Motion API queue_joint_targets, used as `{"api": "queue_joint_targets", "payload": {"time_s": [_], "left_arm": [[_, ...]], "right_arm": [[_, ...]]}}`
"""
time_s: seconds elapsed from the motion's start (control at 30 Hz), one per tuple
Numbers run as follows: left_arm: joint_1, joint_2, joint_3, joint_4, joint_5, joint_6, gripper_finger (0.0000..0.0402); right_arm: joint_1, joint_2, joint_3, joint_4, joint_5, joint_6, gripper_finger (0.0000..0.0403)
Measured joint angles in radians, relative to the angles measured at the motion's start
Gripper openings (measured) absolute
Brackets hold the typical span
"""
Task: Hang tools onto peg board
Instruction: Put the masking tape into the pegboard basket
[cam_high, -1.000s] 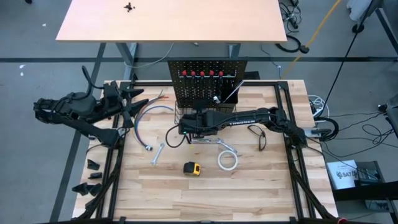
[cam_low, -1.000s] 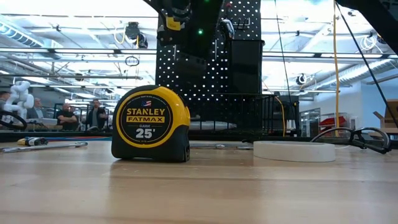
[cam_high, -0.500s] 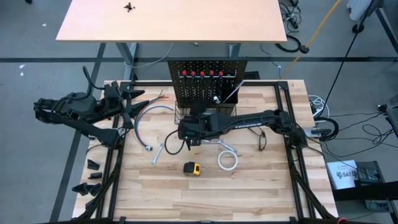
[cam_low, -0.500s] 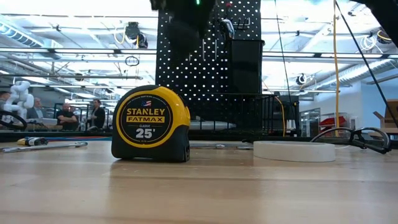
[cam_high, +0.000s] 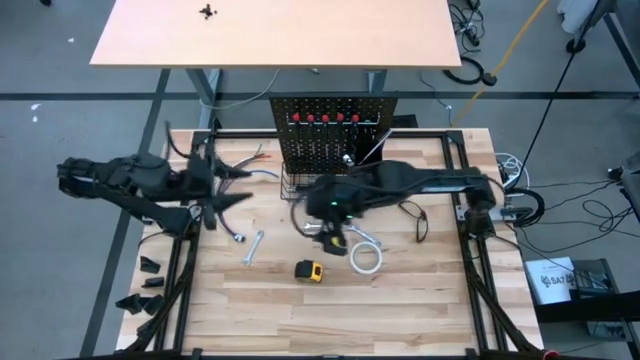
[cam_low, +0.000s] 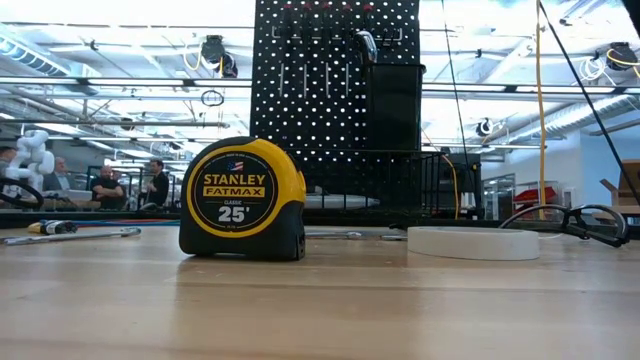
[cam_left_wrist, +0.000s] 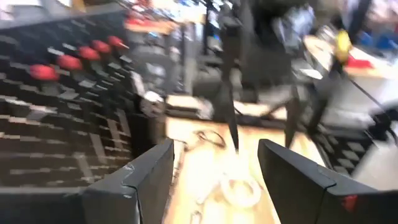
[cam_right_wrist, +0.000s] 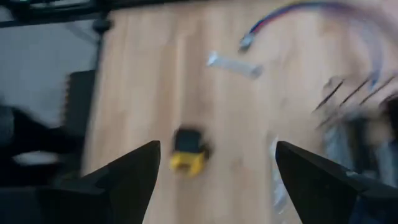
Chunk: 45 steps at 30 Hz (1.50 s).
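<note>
While empty and spread wide, right end effector (cam_high: 335, 238) hovers near tape measure (cam_high: 309, 270); left end effector (cam_high: 222, 183), open, left of peg board (cam_high: 333, 135).

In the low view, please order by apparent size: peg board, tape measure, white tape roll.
1. peg board, largest.
2. tape measure, though it stands nearest the camera, which enlarges it.
3. white tape roll, smallest; it lies flat, showing only its edge.
</note>
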Motion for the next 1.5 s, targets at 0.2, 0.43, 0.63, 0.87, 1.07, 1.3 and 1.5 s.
{"api": "queue_joint_targets", "payload": {"time_s": [0.2, 0.43, 0.63, 0.87, 1.07, 1.3, 1.5], "left_arm": [[0.000, 0.051, -0.005, -0.045, 0.138, 0.004, 0.0235], [0.000, 0.133, -0.083, -0.019, 0.191, -0.011, 0.0235], [0.003, 0.227, -0.106, 0.046, 0.176, -0.050, 0.0235], [0.007, 0.329, -0.106, 0.119, 0.165, -0.063, 0.0235], [0.043, 0.347, -0.106, 0.176, 0.144, -0.063, 0.0235], [0.120, 0.333, -0.151, 0.247, 0.078, -0.141, 0.0235], [0.142, 0.313, -0.342, 0.439, 0.082, -0.254, 0.0235]], "right_arm": [[0.069, -0.073, 0.000, -0.248, -0.008, 0.226, 0.0313], [0.175, -0.085, -0.029, -0.402, 0.108, 0.507, 0.0313], [0.238, -0.121, -0.194, -0.398, 0.168, 0.606, 0.0313], [0.270, -0.285, -0.626, -0.138, 0.221, 0.737, 0.0313], [0.271, -0.415, -0.975, 0.102, 0.302, 1.028, 0.0313], [0.287, -0.390, -1.099, 0.209, 0.316, 1.194, 0.0313], [0.290, -0.315, -1.100, 0.209, 0.349, 1.229, 0.0313]]}}
